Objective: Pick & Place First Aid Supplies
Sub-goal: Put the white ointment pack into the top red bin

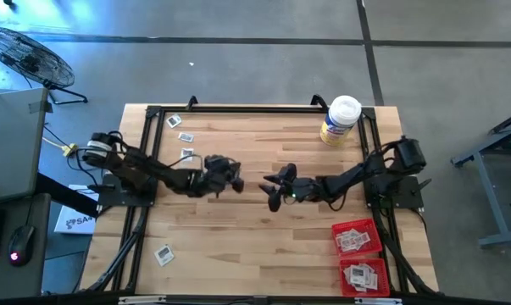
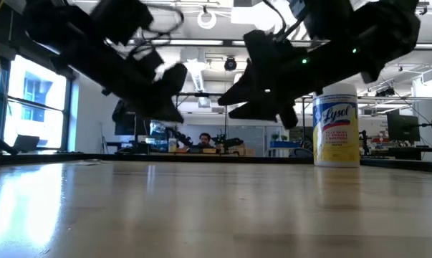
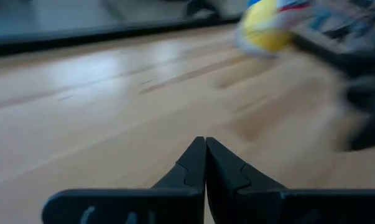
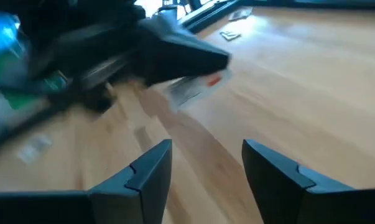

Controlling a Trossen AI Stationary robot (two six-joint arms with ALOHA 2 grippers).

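Grey concrete floor (image 1: pixel 263 21) spreads around the wooden table (image 1: pixel 255 254), crossed by dark seam lines. At far left a black floor fan (image 1: pixel 22 55) lies on the concrete. A grey desk (image 1: pixel 9 144) sits left of the table, a mouse (image 1: pixel 18 250) glowing red beside it. On the right, a grey metal frame (image 1: pixel 497 169) stands. From table level, tall windows (image 2: pixel 29 100) glow on the left, ceiling lights (image 2: pixel 208 18) shine overhead, and a person (image 2: pixel 203 140) sits far behind at cluttered benches.
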